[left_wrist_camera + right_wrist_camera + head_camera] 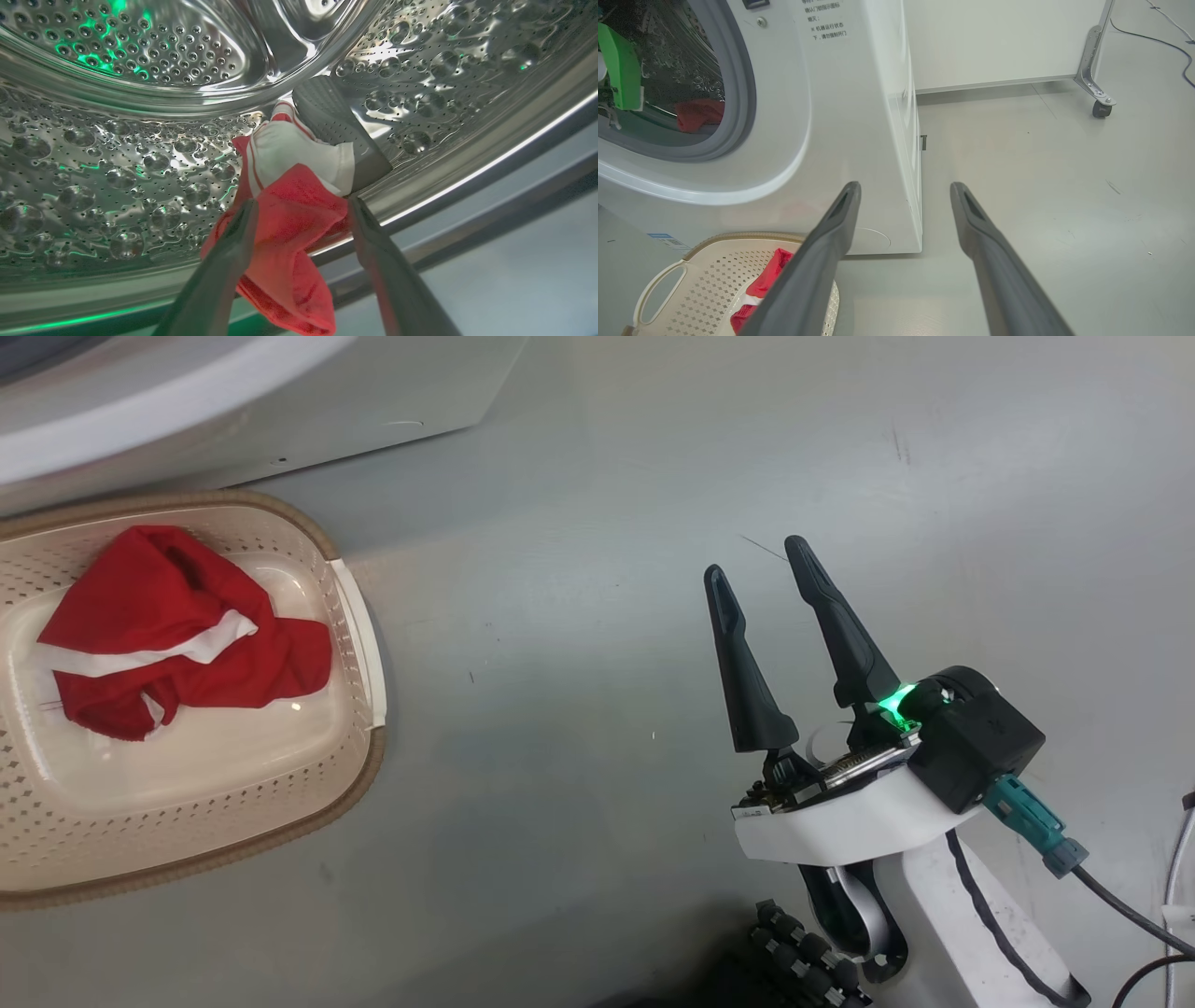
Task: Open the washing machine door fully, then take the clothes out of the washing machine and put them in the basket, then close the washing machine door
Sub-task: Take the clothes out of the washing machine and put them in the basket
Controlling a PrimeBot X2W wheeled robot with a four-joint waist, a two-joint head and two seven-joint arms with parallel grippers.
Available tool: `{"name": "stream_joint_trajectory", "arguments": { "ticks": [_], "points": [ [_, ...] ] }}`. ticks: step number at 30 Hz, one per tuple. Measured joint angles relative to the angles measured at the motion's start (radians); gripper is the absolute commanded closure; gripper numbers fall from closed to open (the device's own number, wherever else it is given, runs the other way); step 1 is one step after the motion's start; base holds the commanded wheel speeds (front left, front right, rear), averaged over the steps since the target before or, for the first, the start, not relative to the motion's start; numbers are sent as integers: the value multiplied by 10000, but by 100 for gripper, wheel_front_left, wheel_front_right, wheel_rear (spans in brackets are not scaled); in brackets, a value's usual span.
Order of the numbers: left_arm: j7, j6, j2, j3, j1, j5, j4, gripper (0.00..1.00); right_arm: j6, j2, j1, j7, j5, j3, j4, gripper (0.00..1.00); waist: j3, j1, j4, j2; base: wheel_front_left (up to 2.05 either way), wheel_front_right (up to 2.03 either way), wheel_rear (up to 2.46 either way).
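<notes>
- Left wrist view: the left gripper (301, 204) is inside the washing machine (140, 154) drum, fingers spread either side of a red-and-white garment (292, 252).
- Head view: the right gripper (754, 556) hangs open and empty over the floor (579, 709), and a red garment (168, 607) lies in the basket (359, 616).

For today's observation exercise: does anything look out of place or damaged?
Nothing looks damaged or spilled. One red garment lies in the drum, straddled by the open left gripper, while a second garment sits crumpled in the basket.
</notes>
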State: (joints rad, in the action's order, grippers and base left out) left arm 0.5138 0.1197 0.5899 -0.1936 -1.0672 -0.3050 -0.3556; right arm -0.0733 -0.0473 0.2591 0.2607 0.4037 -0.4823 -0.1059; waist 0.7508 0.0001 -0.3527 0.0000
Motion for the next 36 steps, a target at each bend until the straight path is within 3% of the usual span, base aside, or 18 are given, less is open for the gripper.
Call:
{"name": "stream_joint_trajectory", "arguments": {
  "ticks": [8,15,17,18,19,20,27,36],
  "points": [
    [453,2,723,-113,-407,328,-556,0,-13,4,225,0,146,-128,-29,0,201,0,-101,0,0,0,0],
    [815,4,825,-236,-605,336,-991,0,-102,2,252,0,242,-130,-19,0,308,0,-157,0,0,0,0],
    [949,4,825,-236,-676,326,-1099,17,-142,2,277,0,263,-136,-19,0,325,0,-161,0,0,0,0],
    [1022,4,821,-234,-716,307,-1137,56,-174,2,303,0,267,-138,-19,0,334,0,-162,0,0,0,0],
    [1055,4,815,-232,-747,276,-1172,82,-174,2,338,0,268,-138,-19,0,342,-1,-162,0,0,0,0],
    [1099,4,813,-230,-777,257,-1191,100,-174,2,385,0,270,-138,-19,0,350,0,-161,0,0,0,0],
    [1179,4,738,-230,-935,165,-1235,100,-188,2,475,0,268,-169,-13,0,405,-1,-136,0,0,0,0],
    [514,4,472,-238,-1031,42,-1183,100,-261,0,626,0,267,-157,23,0,437,-1,-42,0,0,0,0]
  ]
}}
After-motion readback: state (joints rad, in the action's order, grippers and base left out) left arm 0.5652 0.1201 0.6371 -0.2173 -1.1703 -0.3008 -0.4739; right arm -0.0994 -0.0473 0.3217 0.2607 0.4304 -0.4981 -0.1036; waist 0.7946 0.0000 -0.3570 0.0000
